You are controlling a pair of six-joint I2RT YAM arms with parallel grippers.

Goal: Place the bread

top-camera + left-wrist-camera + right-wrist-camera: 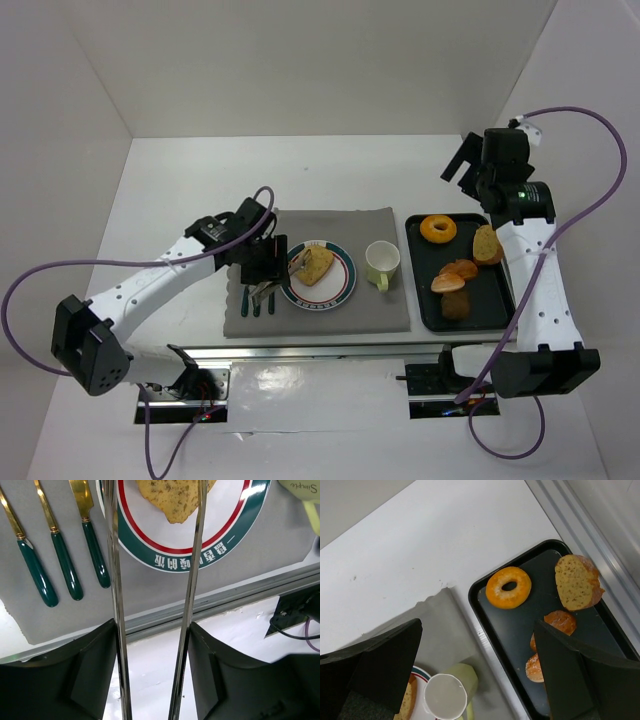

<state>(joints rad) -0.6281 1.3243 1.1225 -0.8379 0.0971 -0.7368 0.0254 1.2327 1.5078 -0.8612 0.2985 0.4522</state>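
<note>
A golden-tan toast slice [316,265] lies on the round plate [340,290] on the grey mat; the left wrist view shows it [175,497] between the tips of metal tongs [192,580]. My left gripper [262,262] [152,627] sits just left of the plate, its fingers pressed on the tongs' two arms, which stand spread. A second tan slice [488,243] [575,582] and a dark brown chunk [456,306] lie on the black tray [415,300]. My right gripper [462,165] [477,630] is open and empty, high above the tray's far edge.
A glazed doughnut [438,229] and orange rolls [455,275] share the tray. A pale green mug [381,264] stands between plate and tray. Three green-handled pieces of cutlery [65,570] lie on the mat [340,225] left of the plate. White walls close in left and right.
</note>
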